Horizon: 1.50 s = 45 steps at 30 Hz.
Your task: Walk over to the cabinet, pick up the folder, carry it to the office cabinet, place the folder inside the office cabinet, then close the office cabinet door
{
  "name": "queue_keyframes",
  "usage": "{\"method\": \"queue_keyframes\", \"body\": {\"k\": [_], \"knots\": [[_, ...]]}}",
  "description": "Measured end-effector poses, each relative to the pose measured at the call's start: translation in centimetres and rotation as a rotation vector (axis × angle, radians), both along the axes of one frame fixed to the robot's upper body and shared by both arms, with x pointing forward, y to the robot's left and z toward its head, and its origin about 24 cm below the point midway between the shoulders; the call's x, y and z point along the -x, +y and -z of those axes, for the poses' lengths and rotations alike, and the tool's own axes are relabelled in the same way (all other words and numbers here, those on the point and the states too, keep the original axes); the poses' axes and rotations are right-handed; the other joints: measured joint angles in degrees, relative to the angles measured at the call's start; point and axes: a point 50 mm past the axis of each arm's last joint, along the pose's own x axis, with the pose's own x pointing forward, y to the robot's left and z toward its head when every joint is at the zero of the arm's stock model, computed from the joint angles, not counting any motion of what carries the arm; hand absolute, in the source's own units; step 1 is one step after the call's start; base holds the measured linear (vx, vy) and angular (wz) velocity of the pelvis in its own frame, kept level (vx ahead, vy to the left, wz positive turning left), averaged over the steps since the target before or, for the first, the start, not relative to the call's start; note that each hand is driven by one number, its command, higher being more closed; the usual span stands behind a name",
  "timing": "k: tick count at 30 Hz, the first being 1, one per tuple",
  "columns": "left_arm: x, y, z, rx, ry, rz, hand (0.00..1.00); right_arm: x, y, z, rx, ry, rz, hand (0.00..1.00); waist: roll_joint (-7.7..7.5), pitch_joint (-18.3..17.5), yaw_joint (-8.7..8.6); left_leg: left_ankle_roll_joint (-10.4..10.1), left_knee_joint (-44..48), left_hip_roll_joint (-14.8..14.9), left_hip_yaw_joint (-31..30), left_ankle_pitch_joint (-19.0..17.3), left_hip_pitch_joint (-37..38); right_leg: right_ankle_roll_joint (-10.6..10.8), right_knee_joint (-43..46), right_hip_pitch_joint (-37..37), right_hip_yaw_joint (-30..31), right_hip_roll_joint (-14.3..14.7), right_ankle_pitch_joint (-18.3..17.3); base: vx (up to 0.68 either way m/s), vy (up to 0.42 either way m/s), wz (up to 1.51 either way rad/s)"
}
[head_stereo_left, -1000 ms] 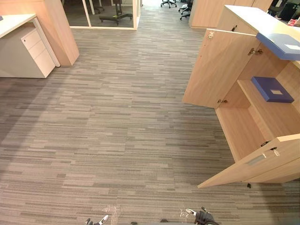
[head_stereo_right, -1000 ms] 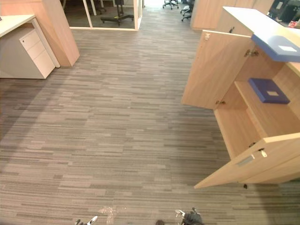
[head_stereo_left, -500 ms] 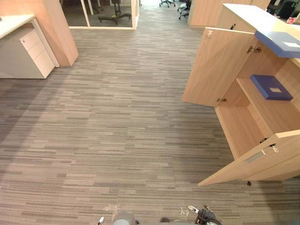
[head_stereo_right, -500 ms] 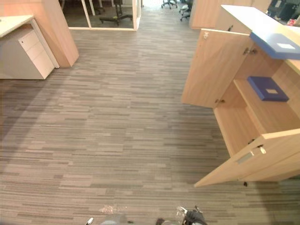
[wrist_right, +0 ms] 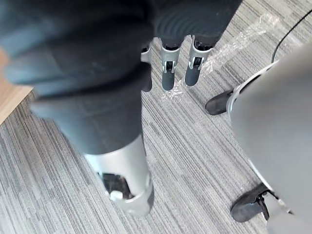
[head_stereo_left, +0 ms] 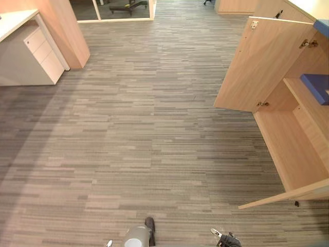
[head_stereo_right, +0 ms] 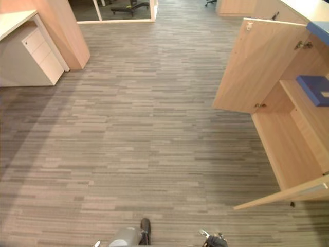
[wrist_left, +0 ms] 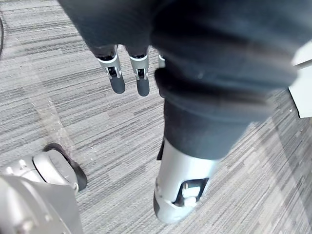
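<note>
An open wooden office cabinet [head_stereo_left: 288, 149] stands at the right with both doors swung out. A blue folder [head_stereo_left: 316, 86] lies flat on its upper shelf. The corner of a second blue folder [head_stereo_right: 320, 30] juts over the cabinet's top edge. My left hand [wrist_left: 127, 73] hangs over the carpet with straight fingers and holds nothing. My right hand [wrist_right: 178, 68] hangs the same way, also with nothing in it, and it shows at the bottom edge of the left eye view [head_stereo_left: 226, 239]. Both hands are well short of the cabinet.
The near cabinet door [head_stereo_left: 288, 195] sticks out low at the right and the far door [head_stereo_left: 257, 67] stands open behind it. A white drawer unit [head_stereo_left: 36, 56] and a wooden partition [head_stereo_left: 67, 31] stand at the far left. Striped grey carpet [head_stereo_left: 144, 128] lies between.
The whole picture has shifted: the cabinet now sits further right and closer, partly cut off by the edge. Both hands still hang at the bottom, holding nothing.
</note>
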Motion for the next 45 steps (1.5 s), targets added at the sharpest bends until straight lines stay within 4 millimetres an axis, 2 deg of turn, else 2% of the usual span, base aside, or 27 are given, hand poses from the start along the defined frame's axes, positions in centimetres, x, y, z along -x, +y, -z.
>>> {"method": "queue_keyframes", "body": {"k": [2,4,5,6,8,9,11,13,14,16,17,21,22,23,26,29,32,34,35,36,37,38,39,40,41,43,45], "knots": [[0.4,-0.4,0.2,0.017,0.020,-0.003,0.00,0.3,-0.4,0.0,0.011,0.015,-0.010,0.00,1.00,-1.5,0.16,1.0,-2.5,-2.0,0.7,-0.5,3.1,0.0,3.4,-0.9,0.4,-1.9,0.0,0.27,0.189,-0.39],[0.6,-0.8,0.4,0.032,0.030,0.003,0.00,0.6,-1.7,-0.2,0.039,0.025,-0.004,0.00,3.33,-3.1,-0.54,2.0,-5.7,-3.6,0.7,-0.2,8.1,-0.7,18.3,-6.1,0.1,-4.9,-0.9,0.29,0.254,-0.24],[0.5,-0.7,0.3,0.029,0.026,0.006,0.00,0.6,-1.9,-0.2,0.043,0.023,-0.004,0.00,3.14,-3.1,-0.75,2.1,-6.2,-4.3,0.5,-0.1,9.3,-1.4,23.8,-8.0,-0.7,-6.3,-1.2,0.33,0.266,-0.06],[-0.1,-0.6,0.3,0.022,0.013,0.045,0.00,-0.1,-2.2,-0.5,0.065,0.000,-0.013,0.00,2.53,-2.6,-1.62,3.6,-6.4,-5.9,-0.1,-1.1,12.5,-6.7,39.4,-13.1,-6.6,-11.3,-1.3,0.26,0.186,0.07],[-0.5,-0.6,0.2,0.018,0.004,0.088,0.00,-0.7,-2.4,-0.7,0.076,-0.019,-0.016,0.00,2.18,-2.2,-1.96,4.3,-7.0,-6.2,-0.3,-1.5,15.0,-7.7,45.2,-14.6,-10.7,-12.7,-2.7,0.22,0.106,0.12],[-0.7,-0.7,0.2,0.017,0.004,0.132,0.00,-0.8,-2.3,-0.7,0.073,-0.020,-0.017,0.00,2.48,-1.5,-2.22,4.3,-7.8,-5.7,-0.5,-1.6,16.9,-6.9,46.3,-15.3,-12.8,-11.8,-5.1,0.20,0.007,0.00],[-1.3,-1.0,0.2,0.019,-0.001,0.215,0.00,-2.1,-1.7,-0.8,0.058,-0.055,-0.036,0.00,2.60,0.8,-2.54,4.5,-8.4,-3.2,-0.6,-1.7,19.9,-5.8,41.7,-17.6,-17.0,-5.6,-8.8,0.16,-0.077,-0.05],[-1.7,-0.8,0.2,0.018,-0.002,0.249,0.00,-2.7,-1.3,-0.9,0.041,-0.080,-0.028,0.00,2.30,2.2,-2.77,3.9,-9.7,-1.6,-0.8,-3.4,21.1,-5.9,31.6,-20.5,-18.9,-0.6,-8.4,0.08,-0.173,0.05],[-1.9,-0.6,0.2,0.015,-0.006,0.246,0.00,-2.8,-1.2,-0.9,0.039,-0.083,-0.027,0.00,1.66,2.8,-2.72,3.6,-10.2,-1.6,-0.7,-3.9,21.6,-6.5,28.6,-21.2,-18.7,0.2,-7.9,0.05,-0.236,0.01],[-1.9,0.1,0.1,0.000,0.004,0.255,0.00,-2.6,-0.8,-0.8,0.016,-0.085,0.001,0.00,0.16,3.4,-2.99,2.7,-9.5,-1.8,-1.2,-6.3,22.5,-9.2,21.6,-20.8,-18.1,1.6,-1.5,0.09,-0.259,0.01],[-1.8,-0.2,0.2,0.010,0.012,0.265,0.00,-2.6,-0.9,-0.8,0.012,-0.089,0.008,0.00,0.44,3.5,-3.18,1.5,-8.9,-0.4,-1.5,-7.8,23.0,-10.7,21.9,-20.7,-18.3,3.1,-1.9,0.18,-0.239,0.01],[-1.9,-0.5,0.2,0.013,0.011,0.254,0.00,-1.8,-1.0,-0.6,0.003,-0.079,0.056,0.00,2.00,2.8,-3.88,-2.0,-5.7,5.2,-3.0,-10.3,22.9,-10.9,20.9,-18.2,-21.3,8.4,-6.5,0.31,-0.263,0.14],[-2.1,-0.3,0.1,0.005,0.000,0.245,0.00,-1.6,-0.7,-0.5,-0.006,-0.074,0.071,0.00,1.67,2.9,-3.78,-3.3,-0.8,6.8,-4.0,-11.1,21.3,-11.4,19.7,-16.5,-22.1,9.7,-7.2,0.30,-0.246,0.19],[-2.2,0.1,0.0,-0.007,-0.012,0.224,0.00,-0.9,-0.4,-0.3,-0.018,-0.060,0.099,0.00,1.03,2.8,-3.56,-4.6,10.7,8.7,-5.0,-12.0,17.0,-11.6,17.2,-14.0,-22.5,11.3,-7.5,0.36,-0.311,0.11],[-1.1,-0.2,0.2,0.022,0.006,0.144,0.00,-0.3,-0.8,-0.2,-0.012,-0.044,0.100,0.00,1.75,2.8,-3.08,-6.6,42.5,13.7,-6.5,-10.9,4.5,-12.0,11.4,-7.3,-21.3,16.2,-7.7,0.37,-0.215,-0.27],[-0.6,-0.2,0.2,0.031,0.013,0.105,0.00,0.0,-0.8,-0.1,-0.015,-0.024,0.097,0.00,1.35,3.0,-2.40,-5.9,50.1,13.2,-6.0,-11.3,-2.3,-12.2,7.6,-2.2,-18.6,17.7,-7.7,0.39,-0.062,-0.51],[-1.1,-0.1,0.2,0.032,-0.006,0.091,0.00,-0.1,-0.7,0.1,-0.031,0.006,0.087,0.00,0.90,3.4,-1.02,-4.8,39.6,11.0,-6.0,-12.0,-7.0,-11.2,4.7,2.1,-14.3,17.1,-7.1,0.38,0.037,-0.72],[-1.5,0.2,0.1,0.021,-0.018,0.092,0.00,-1.0,-0.5,-0.1,-0.032,-0.015,0.079,0.00,0.08,3.8,-0.86,-5.6,22.9,8.0,-11.2,-11.1,-8.4,-10.0,2.7,4.2,-11.5,15.4,-7.3,0.34,0.123,-0.80],[-1.6,0.2,0.1,0.020,-0.020,0.094,0.00,-1.4,-0.5,-0.2,-0.031,-0.024,0.077,0.00,0.10,3.8,-0.84,-6.1,11.5,7.0,-16.4,-8.6,-8.2,-8.7,1.7,4.8,-9.8,14.9,-7.6,0.26,0.128,-0.57],[-1.5,0.1,0.1,0.019,-0.019,0.093,0.00,-1.4,-0.5,-0.2,-0.030,-0.026,0.076,0.00,0.16,3.8,-0.79,-6.2,7.1,6.8,-18.6,-7.3,-8.0,-8.1,1.3,5.2,-9.1,14.6,-7.9,0.42,0.263,-0.70],[-1.4,0.1,0.1,0.017,-0.018,0.086,0.00,-1.2,-0.5,-0.1,-0.030,-0.019,0.070,0.00,0.29,3.6,-0.72,-6.6,1.1,6.9,-22.8,-4.7,-8.1,-5.9,1.4,6.3,-7.5,13.8,-9.3,0.38,0.273,-0.50],[-1.3,0.1,0.1,0.016,-0.019,0.080,0.00,-1.0,-0.5,-0.1,-0.029,-0.015,0.072,0.00,0.31,3.5,-0.61,-6.6,0.6,6.8,-23.3,-3.2,-8.1,-5.0,1.7,6.8,-7.0,13.4,-9.8,0.54,0.390,-0.54],[-1.2,0.3,0.1,0.014,-0.019,0.065,0.00,-0.7,-0.4,0.0,-0.029,-0.007,0.075,0.00,0.17,3.3,-0.18,-7.2,1.5,5.9,-22.9,1.7,-7.5,-3.5,2.2,7.8,-6.0,11.9,-10.6,0.52,0.397,-0.65],[-0.7,0.3,0.1,0.016,-0.007,0.055,0.00,-0.3,-0.5,0.0,-0.027,0.003,0.079,0.00,-0.22,2.6,0.55,-6.6,1.8,4.7,-21.7,9.3,-6.4,-1.5,3.4,8.0,-4.0,9.5,-11.5,0.64,0.510,-0.81],[-0.5,0.8,0.1,0.004,-0.001,0.045,0.00,-0.1,0.1,0.2,-0.041,0.005,0.079,0.00,-2.16,2.0,0.79,-5.5,3.1,2.4,-19.0,7.9,-5.9,0.2,6.0,7.1,-2.3,5.9,-11.3,0.50,0.434,-0.77],[-0.2,0.8,0.1,0.007,0.012,0.040,0.00,-0.4,0.5,0.2,-0.058,-0.006,0.079,0.00,-1.92,1.8,1.55,-2.7,2.8,1.0,-15.2,5.8,-3.2,1.7,14.7,3.2,0.7,2.1,-9.9,0.40,0.422,-0.78],[0.5,0.7,0.2,0.017,0.024,0.004,0.00,-0.3,0.1,0.1,-0.056,-0.013,0.086,0.00,-1.72,1.7,1.75,-0.5,0.7,-1.2,-11.8,4.0,1.7,-0.6,26.0,-0.9,1.3,-2.2,-8.0,0.30,0.403,-0.79]]}}
